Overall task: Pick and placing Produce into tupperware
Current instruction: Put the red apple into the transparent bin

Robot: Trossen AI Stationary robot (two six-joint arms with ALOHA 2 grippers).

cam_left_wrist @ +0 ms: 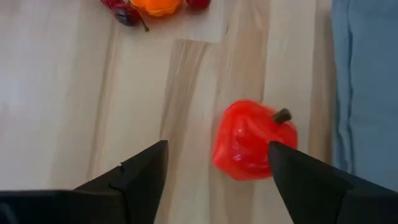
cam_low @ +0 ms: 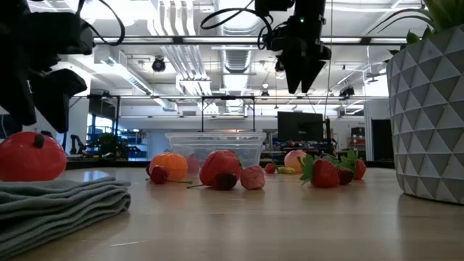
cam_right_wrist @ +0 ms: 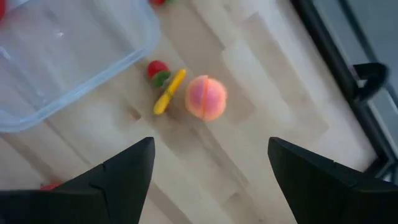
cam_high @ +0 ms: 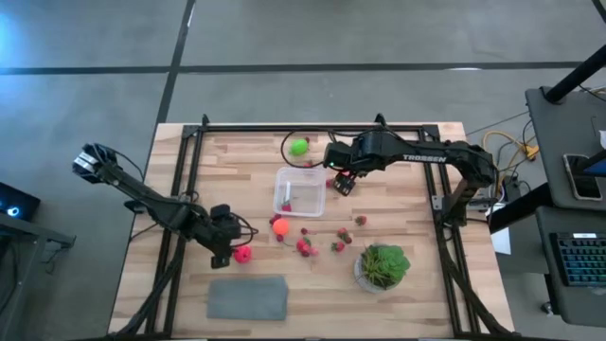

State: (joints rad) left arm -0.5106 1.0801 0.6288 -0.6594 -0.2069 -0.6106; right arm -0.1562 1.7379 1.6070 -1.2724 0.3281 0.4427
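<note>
High view: left hand point(cam_high: 230, 248) low over bench point(cam_high: 227, 161), beside red fruit point(cam_high: 243, 254); right hand point(cam_high: 342, 180) right of clear tupperware point(cam_high: 299, 192).
Left wrist view: fingers apart, red fruit point(cam_left_wrist: 254, 140) between them, near one finger.
Right wrist view: fingers apart above pink-peach fruit point(cam_right_wrist: 206, 97), tupperware point(cam_right_wrist: 74, 50) close.

Grey concrete floor point(cam_high: 85, 104) with dark seams around wooden table point(cam_high: 237, 294); desk with keyboard point(cam_high: 579, 260) at right; open ceiling ducts point(cam_low: 239, 36), bright lights, dark monitor point(cam_low: 299, 125) behind
</note>
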